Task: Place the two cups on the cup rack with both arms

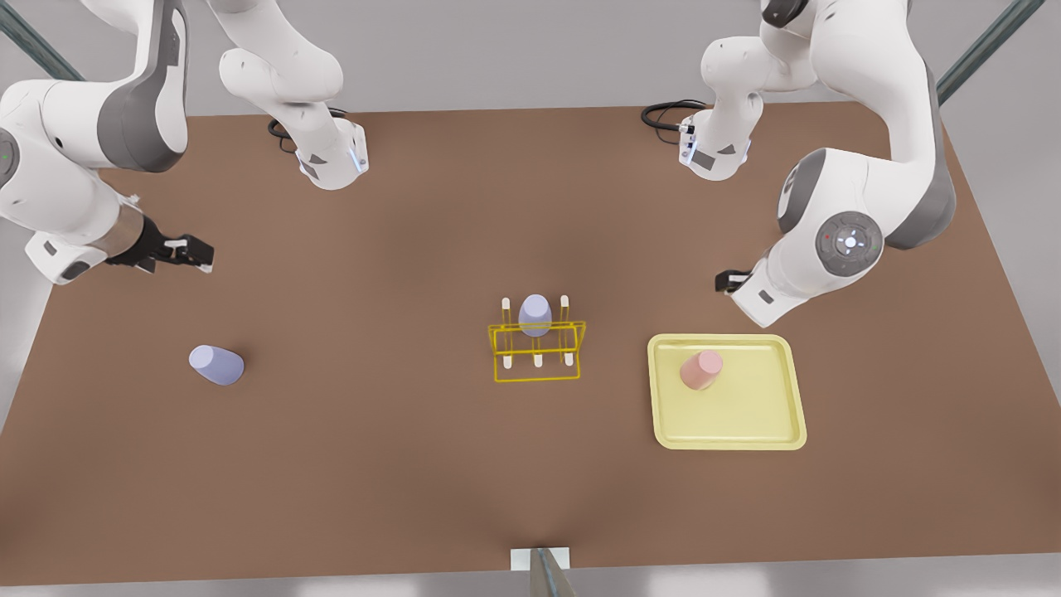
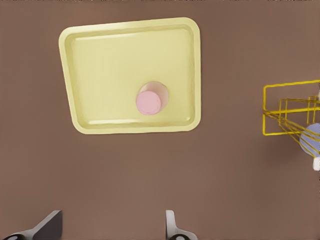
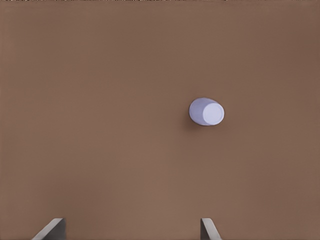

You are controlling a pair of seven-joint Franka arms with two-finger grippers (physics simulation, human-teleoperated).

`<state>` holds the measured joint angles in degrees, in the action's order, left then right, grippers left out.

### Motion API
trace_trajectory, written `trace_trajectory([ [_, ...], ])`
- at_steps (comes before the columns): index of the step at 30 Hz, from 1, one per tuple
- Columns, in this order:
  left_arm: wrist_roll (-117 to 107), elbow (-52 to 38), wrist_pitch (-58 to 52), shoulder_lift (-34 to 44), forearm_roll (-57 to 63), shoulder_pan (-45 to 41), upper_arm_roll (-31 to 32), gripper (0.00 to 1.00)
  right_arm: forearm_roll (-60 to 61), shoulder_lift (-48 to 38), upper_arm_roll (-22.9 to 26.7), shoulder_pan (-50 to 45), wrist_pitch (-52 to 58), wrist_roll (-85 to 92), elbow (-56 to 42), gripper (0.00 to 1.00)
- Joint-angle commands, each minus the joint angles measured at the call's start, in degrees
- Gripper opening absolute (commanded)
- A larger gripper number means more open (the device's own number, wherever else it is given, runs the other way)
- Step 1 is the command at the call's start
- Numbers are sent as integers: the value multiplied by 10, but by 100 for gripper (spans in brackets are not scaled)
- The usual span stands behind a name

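I'm reading this as the very start: one lavender cup (image 1: 535, 315) is already sitting over a middle peg at the back of the yellow wire rack (image 1: 537, 365), which is standing mid-tabletop. The other two cups aren't on it yet, so both pick-ups are still to do, imo. My left gripper (image 2: 112, 231) is hovering on the front view's right, beside the far edge of the pale yellow tray (image 1: 729, 444). Its fingers are spread wide w/ nothing between them. The pink cup (image 1: 701, 370) is standing inside the tray, toward the tray's rack-side half and clear of the rim. My right gripper (image 3: 130, 231) is hanging near the tabletop edge on the front view's left, fingers also spread and empty. The second lavender cup (image 1: 217, 365) is resting on bare tabletop nearer the front edge, well apart from the rack. Both loose cups are looking small, smooth and handleless, tapering a bit, w/ a flat round end facing my wrist cams. I can't tell whether that's the base or the mouth. The rack's other white-tipped pegs are free, so there's room for both.
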<state>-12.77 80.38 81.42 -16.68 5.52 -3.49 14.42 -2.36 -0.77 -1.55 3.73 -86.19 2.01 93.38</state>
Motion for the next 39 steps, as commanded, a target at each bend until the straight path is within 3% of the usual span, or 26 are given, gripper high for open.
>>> trace_trajectory([
  [1,27,0,17,1,-3,0,0,100,1,0,1,1,-17,13,0,100],
  [3,26,2,28,-8,-4,0,0,100,-9,16,1,1,-23,15,-9,100],
  [4,26,13,87,-27,-10,1,0,100,-17,85,1,0,-38,30,-62,100],
  [6,26,115,315,-65,-10,1,-11,100,-20,310,26,12,-57,148,-252,100],
  [8,32,152,432,-102,-10,5,-27,100,-22,357,28,43,-117,180,-243,100],
  [12,87,227,522,-105,-45,9,-43,100,-21,349,28,62,-162,230,-193,100],
  [15,88,230,541,-118,-41,8,-44,100,-37,353,28,62,-208,230,-162,100],
  [18,88,230,573,-141,-39,8,-44,100,-29,303,27,62,-318,222,-56,100],
  [25,88,277,576,-145,-39,5,-50,100,-28,282,28,88,-324,227,39,100],
  [39,87,300,612,-158,-39,-6,-58,100,-29,295,41,97,-401,230,107,100],
])
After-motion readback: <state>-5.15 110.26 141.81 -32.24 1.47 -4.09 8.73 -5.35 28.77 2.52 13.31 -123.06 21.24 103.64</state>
